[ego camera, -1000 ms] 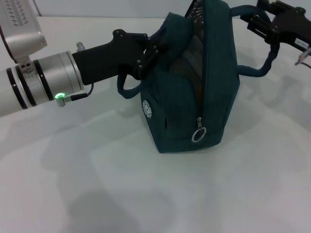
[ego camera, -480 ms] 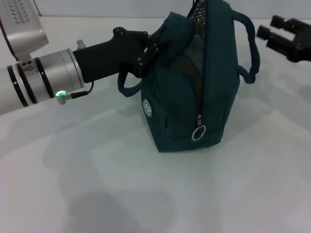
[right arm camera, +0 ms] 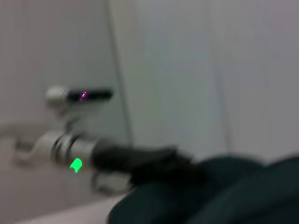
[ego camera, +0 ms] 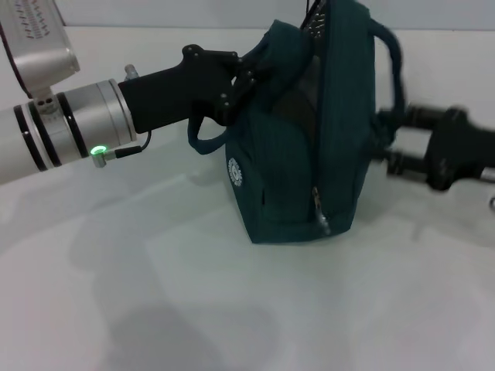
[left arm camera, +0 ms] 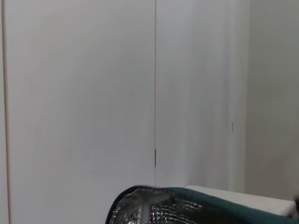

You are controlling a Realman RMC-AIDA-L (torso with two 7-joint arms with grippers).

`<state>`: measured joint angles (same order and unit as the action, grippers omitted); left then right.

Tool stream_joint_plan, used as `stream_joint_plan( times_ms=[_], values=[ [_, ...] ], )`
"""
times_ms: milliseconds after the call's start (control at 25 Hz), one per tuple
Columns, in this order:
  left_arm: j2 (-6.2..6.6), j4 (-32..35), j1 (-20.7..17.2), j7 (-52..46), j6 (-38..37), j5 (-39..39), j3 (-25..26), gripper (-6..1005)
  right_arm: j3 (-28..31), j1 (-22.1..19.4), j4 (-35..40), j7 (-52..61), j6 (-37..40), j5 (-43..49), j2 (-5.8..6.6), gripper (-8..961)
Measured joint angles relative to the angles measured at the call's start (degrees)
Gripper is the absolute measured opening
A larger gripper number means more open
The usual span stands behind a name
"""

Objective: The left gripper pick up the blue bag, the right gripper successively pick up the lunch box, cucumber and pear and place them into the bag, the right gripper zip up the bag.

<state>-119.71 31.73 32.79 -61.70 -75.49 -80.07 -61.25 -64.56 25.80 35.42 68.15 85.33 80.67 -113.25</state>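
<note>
The blue bag [ego camera: 309, 147] stands upright on the white table [ego camera: 193, 294]. Its top is open and silver lining [ego camera: 312, 22] shows inside. My left gripper [ego camera: 246, 77] is shut on the bag's upper left edge and holds it up. My right gripper [ego camera: 390, 141] is at the bag's right side, open, with its fingertips close to the lower end of the right handle [ego camera: 394, 69]. The zipper's ring pull [ego camera: 319, 217] hangs low on the front seam. The left wrist view shows only the bag's rim [left arm camera: 154, 205]. The lunch box, cucumber and pear are out of view.
The left arm's silver cylinder with its green light [ego camera: 97, 151] stretches in from the left. The right wrist view shows that arm [right arm camera: 74, 149] beyond the bag [right arm camera: 215, 196]. A plain wall stands behind the table.
My right gripper let go of the bag's right handle, drew back, then moved level to the bag's right side. The handle fell back against the bag. The left gripper held still.
</note>
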Motion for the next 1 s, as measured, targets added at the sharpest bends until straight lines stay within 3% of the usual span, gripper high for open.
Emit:
stream_joint_plan(
  times_ms=[320,560,800,1000],
  values=[
    [0.0,0.0,-0.1,0.1,0.0,0.0,0.0,53,-0.3,2.4,0.1,3.6,4.2,13.6,-1.92,547],
    [0.0,0.0,-0.3,0.1,0.0,0.0,0.0,54,2.5,0.8,1.9,3.5,5.5,13.4,-1.86,548],
    [0.0,-0.1,-0.4,0.7,-0.3,-0.1,-0.2,54,10.7,0.3,1.1,3.3,-0.1,10.3,-2.27,549],
    [-0.07,-1.3,-0.6,3.6,-2.4,-0.1,-0.4,54,10.6,0.9,0.4,2.2,-5.3,5.8,-2.28,549]
  ],
)
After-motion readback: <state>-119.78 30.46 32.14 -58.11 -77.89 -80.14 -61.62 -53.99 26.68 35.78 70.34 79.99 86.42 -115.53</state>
